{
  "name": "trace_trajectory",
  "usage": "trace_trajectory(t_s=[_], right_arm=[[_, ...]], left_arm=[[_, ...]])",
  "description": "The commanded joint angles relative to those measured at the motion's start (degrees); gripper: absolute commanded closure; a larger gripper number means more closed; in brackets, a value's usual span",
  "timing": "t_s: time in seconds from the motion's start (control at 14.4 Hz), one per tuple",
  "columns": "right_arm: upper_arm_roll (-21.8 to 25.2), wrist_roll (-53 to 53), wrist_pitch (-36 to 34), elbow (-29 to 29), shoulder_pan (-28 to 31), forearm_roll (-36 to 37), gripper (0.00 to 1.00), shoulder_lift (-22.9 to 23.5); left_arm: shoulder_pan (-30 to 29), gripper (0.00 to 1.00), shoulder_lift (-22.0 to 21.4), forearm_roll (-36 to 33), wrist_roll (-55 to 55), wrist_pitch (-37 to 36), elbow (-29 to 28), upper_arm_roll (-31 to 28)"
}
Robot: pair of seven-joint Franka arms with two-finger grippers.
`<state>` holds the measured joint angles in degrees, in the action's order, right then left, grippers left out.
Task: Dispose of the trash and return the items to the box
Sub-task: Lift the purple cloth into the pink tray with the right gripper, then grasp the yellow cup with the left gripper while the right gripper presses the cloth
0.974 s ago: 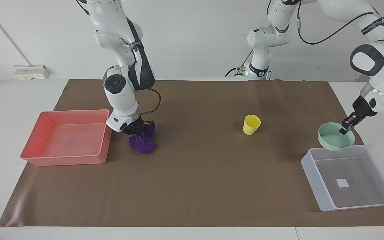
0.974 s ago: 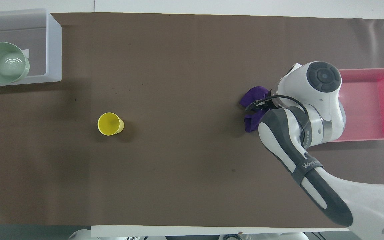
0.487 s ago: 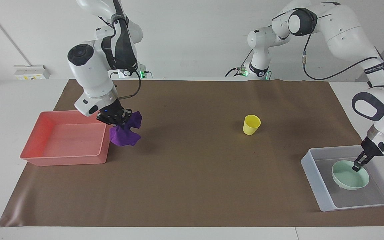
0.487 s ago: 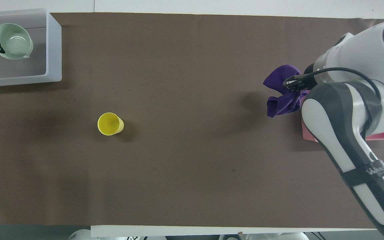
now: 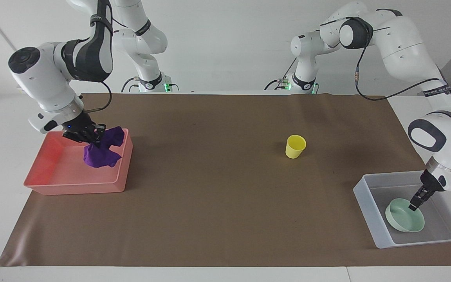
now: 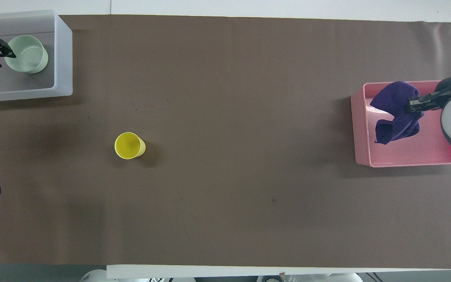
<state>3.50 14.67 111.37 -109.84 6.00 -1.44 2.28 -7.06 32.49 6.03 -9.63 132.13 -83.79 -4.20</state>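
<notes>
Right gripper (image 5: 87, 136), clamped on cloth (image 5: 102, 150) over pink tray (image 5: 37, 184), should release low; left gripper (image 5: 416, 203), letting go of bowl (image 5: 403, 221) in box (image 5: 366, 203), should pull clear once the bowl is seated.

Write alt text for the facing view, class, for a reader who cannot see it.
The right gripper holds a purple cloth over the pink tray, while the left gripper opens at the rim of a mint-green bowl inside the clear tray. A yellow cup stands on the brown mat.
</notes>
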Motion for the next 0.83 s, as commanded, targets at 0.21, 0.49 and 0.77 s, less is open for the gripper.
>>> trace_trajectory(t_s=[0.21, 0.49, 0.77], right_arm=[[-0.77, 4.92, 14.63, -13.63, 4.01, 1.88, 0.93, -0.79], [-0.68, 5.01, 19.59, -16.55, 4.1, 1.88, 0.89, 1.06], [-0.77, 5.19, 18.02, -15.76, 3.84, 1.88, 0.42, 1.15]], left_arm=[[5.73, 0.0, -25.93, -7.53, 4.0, -28.06, -15.03, 0.68], [19.86, 0.0, -40.56, -7.53, -6.06, -22.2, -37.11, 0.68], [27.44, 0.0, -41.47, -7.53, -10.39, -7.45, -49.52, 0.86]])
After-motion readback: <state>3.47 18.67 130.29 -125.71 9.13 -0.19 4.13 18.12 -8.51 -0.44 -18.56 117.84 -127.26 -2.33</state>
